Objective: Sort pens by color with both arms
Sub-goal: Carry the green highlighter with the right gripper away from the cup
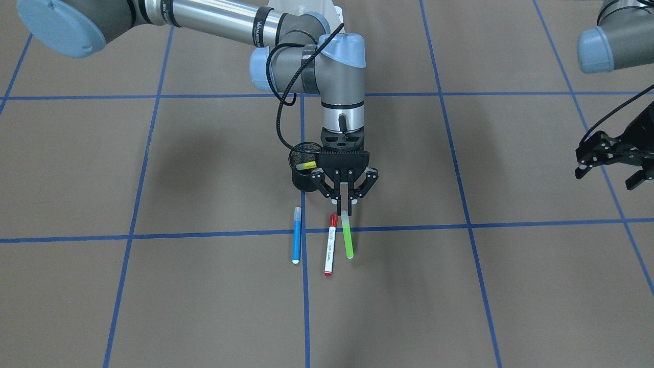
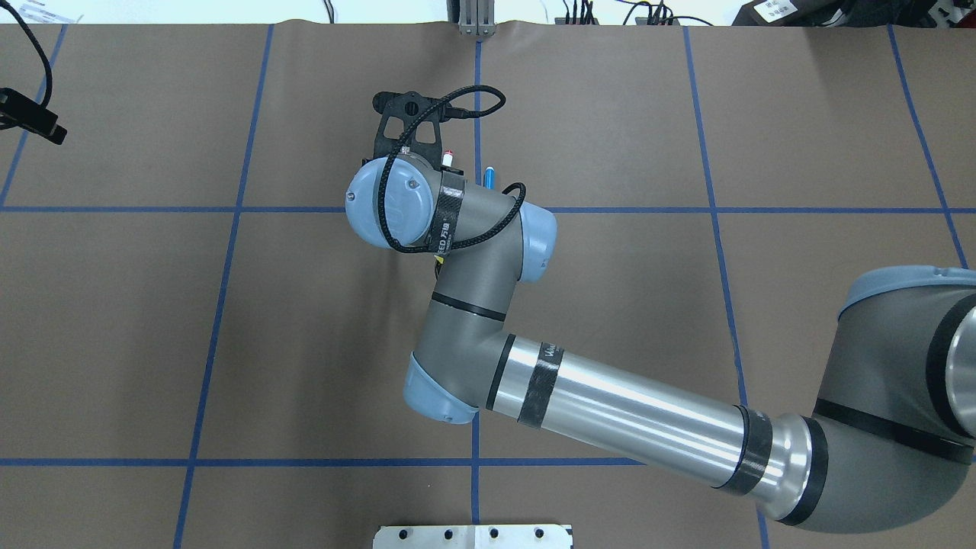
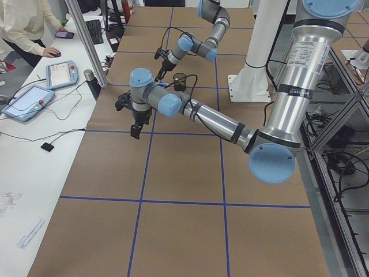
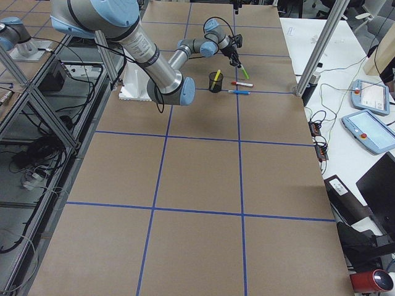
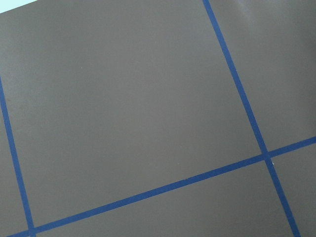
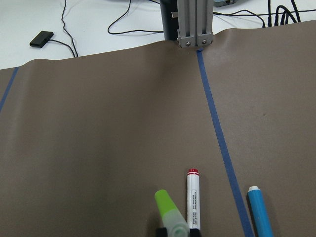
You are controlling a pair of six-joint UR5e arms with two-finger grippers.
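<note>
My right gripper (image 1: 344, 205) is shut on the capped end of the green pen (image 1: 348, 239), which points away from the robot and hangs tilted above the table (image 4: 244, 69). Just beside it on the paper lies the white pen with the red cap (image 1: 330, 246), and the blue pen (image 1: 296, 236) lies further over, across a tape line. The yellow pen (image 1: 307, 165) stands in the black mesh cup (image 1: 302, 180) right behind the gripper. My left gripper (image 1: 608, 175) hovers far off to the side, open and empty. The right wrist view shows the green pen (image 6: 167, 211), red-capped pen (image 6: 193, 200) and blue pen (image 6: 259, 213) side by side.
Brown paper (image 1: 460, 286) with blue tape grid lines covers the table. An aluminium post (image 6: 193, 22) stands at the far edge. A person sits at a side desk with tablets (image 3: 26, 103). The left wrist view holds only paper and tape.
</note>
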